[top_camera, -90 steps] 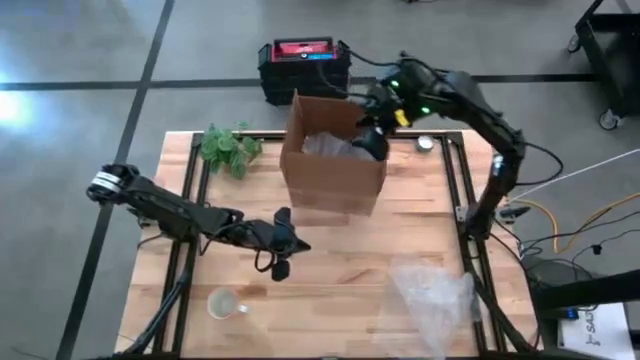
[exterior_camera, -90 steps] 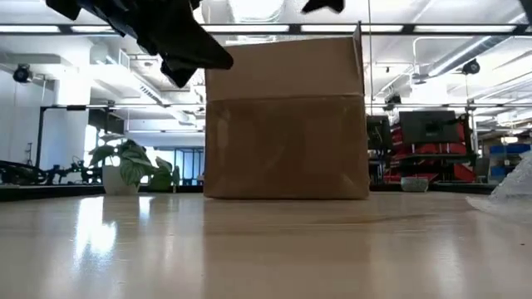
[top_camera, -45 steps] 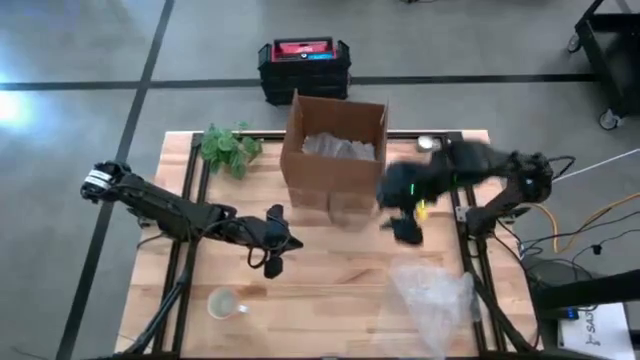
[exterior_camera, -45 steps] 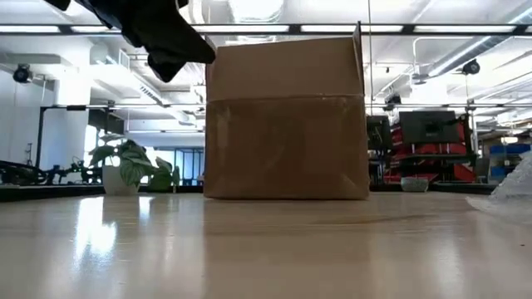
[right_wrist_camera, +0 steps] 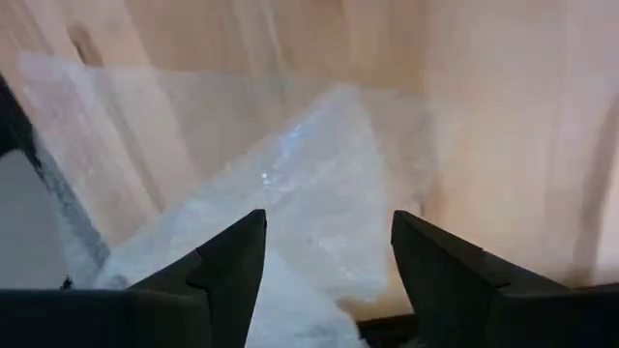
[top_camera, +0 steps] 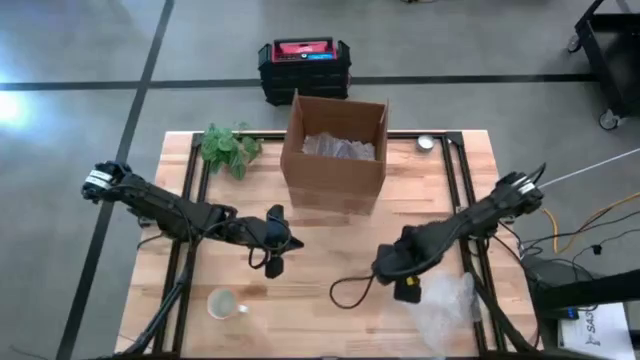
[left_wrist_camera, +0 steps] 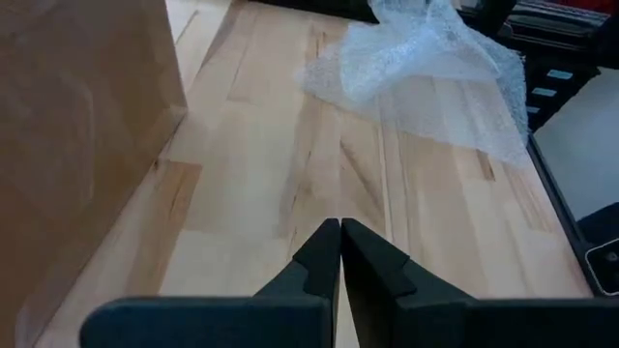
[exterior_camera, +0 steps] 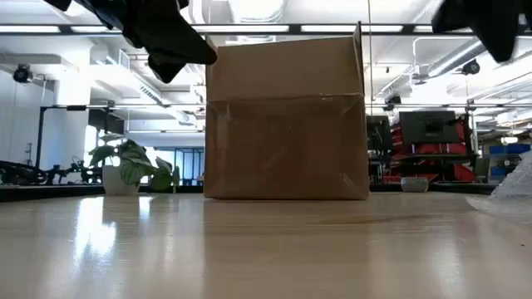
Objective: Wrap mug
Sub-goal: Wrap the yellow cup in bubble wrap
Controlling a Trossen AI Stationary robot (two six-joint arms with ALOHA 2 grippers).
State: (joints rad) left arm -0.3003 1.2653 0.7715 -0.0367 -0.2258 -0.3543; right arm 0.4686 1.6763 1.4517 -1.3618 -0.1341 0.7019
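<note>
Fingers of right gripper (right_wrist_camera: 327,256) spread apart — above bubble wrap (top_camera: 440,300) | left gripper (left_wrist_camera: 339,253) pressed together — mid-table | mug (top_camera: 222,303) untouched

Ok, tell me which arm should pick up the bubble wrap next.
Right. The right gripper hangs open at the edge of the bubble wrap. The left gripper is shut and sits further off, nearer the mug.

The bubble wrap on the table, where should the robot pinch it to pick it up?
Probably the crumpled edge of the bubble wrap nearest the open right gripper, coming from above. In the right wrist view the sheet humps up into a ridge there, which gives the fingers something raised to close on.
</note>
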